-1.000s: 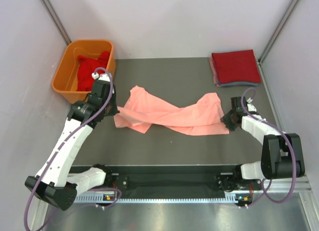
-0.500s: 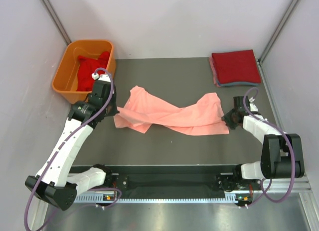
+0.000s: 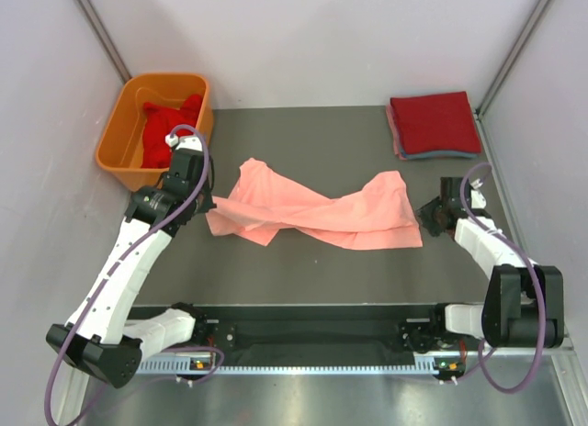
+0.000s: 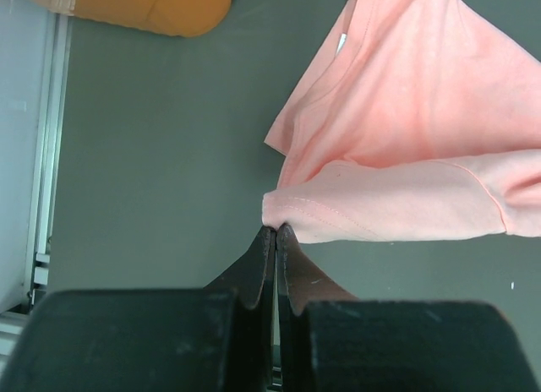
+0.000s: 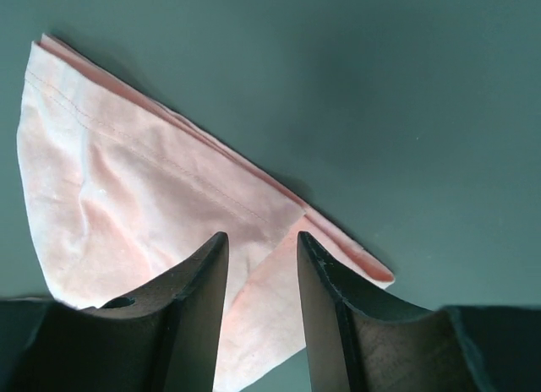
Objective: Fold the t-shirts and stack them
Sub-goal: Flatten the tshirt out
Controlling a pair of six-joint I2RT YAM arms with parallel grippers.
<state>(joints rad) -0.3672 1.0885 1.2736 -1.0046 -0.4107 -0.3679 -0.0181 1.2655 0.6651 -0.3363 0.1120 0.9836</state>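
While the pink tee point(image 3: 312, 210) sprawls, tub point(image 3: 115, 137) and stack point(image 3: 434, 121) flank it.

Pink t-shirt point(image 4: 406, 155) runs off the top and right edges in left wrist view; tub point(image 4: 144, 3) cut to a sliver at the top. Cloth pinched inside left end effector point(image 4: 275, 231) hidden. Shirt corner's lower part hidden behind right end effector point(image 5: 262, 240) fingers point(image 5: 190, 307). Folded stack point(image 3: 434, 123): lower layers only thin edges, count unclear. Red shirt point(image 3: 170, 123) partly behind left arm point(image 3: 138, 252).
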